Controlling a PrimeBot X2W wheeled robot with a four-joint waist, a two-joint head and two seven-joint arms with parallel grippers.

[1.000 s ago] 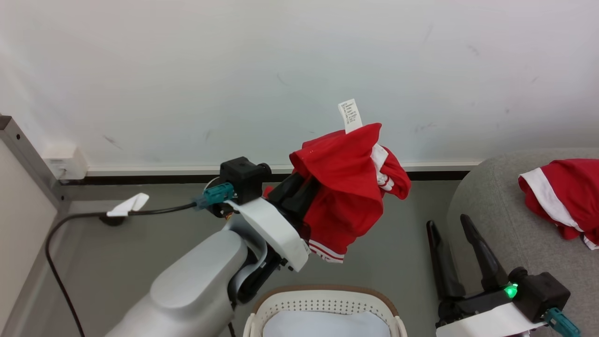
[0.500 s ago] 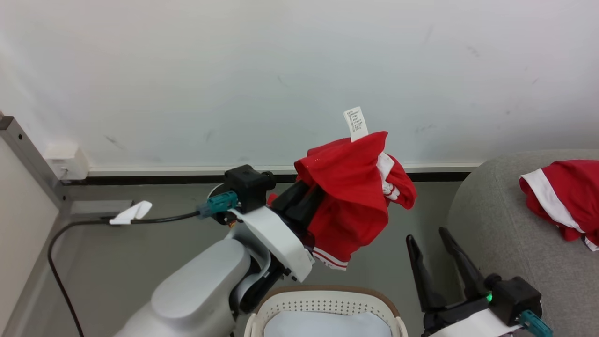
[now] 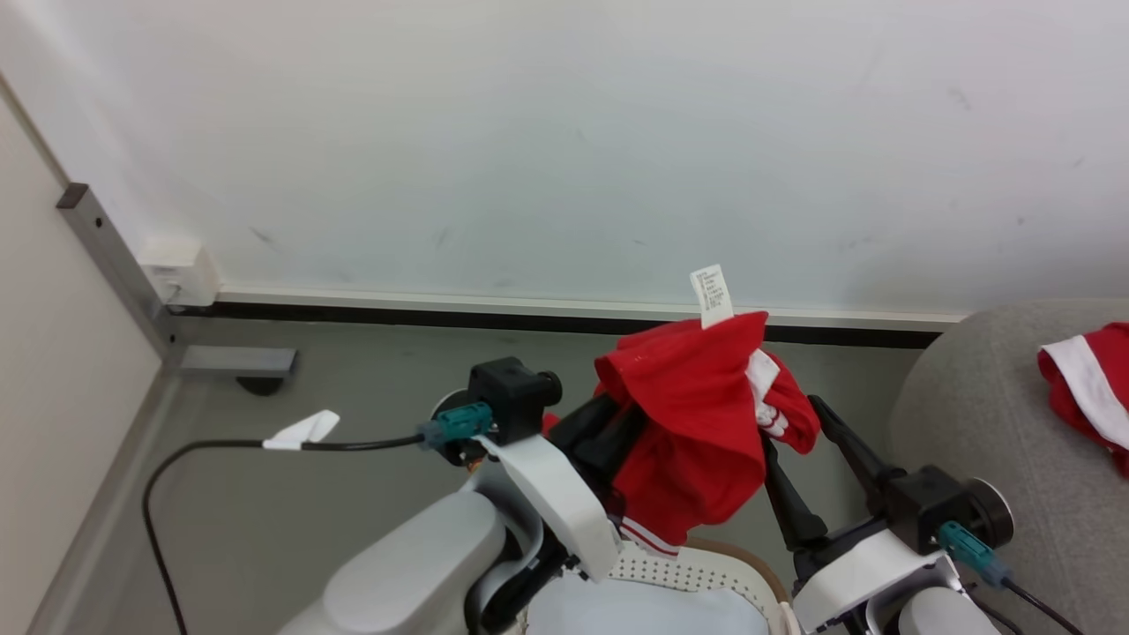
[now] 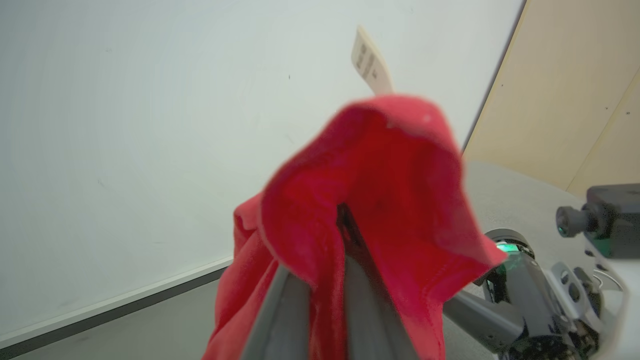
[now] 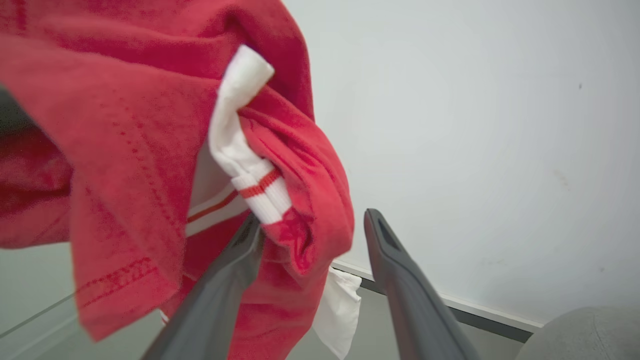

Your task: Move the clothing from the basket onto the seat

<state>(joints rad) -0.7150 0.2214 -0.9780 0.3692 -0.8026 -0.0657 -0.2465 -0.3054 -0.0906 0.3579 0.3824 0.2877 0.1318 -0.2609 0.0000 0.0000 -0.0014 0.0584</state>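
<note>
A red garment [image 3: 697, 432] with white trim and a white tag hangs in the air above the basket [image 3: 745, 564], and my left gripper [image 3: 639, 423] is shut on it, fingertips buried in the cloth. From the left wrist, the red garment [image 4: 380, 200] drapes over my left gripper [image 4: 345, 220]. My right gripper [image 3: 789, 423] stands open right beside the hanging cloth. In the right wrist view a fold of the garment [image 5: 300, 165] lies between the fingers of my right gripper [image 5: 312, 217], against the left finger [image 5: 235, 270]. A second red garment [image 3: 1089, 388] lies on the grey sofa [image 3: 979, 441].
A plain white cloth [image 3: 635, 613] lies in the basket. A black cable with a white tag [image 3: 300, 430] runs over the grey floor at left. A metal post [image 3: 115, 256] and beige panel stand at far left; the white wall is close behind.
The head camera has shifted, so the whole picture moved. My open right gripper has come left up against the hanging garment. My left gripper still holds the garment.
</note>
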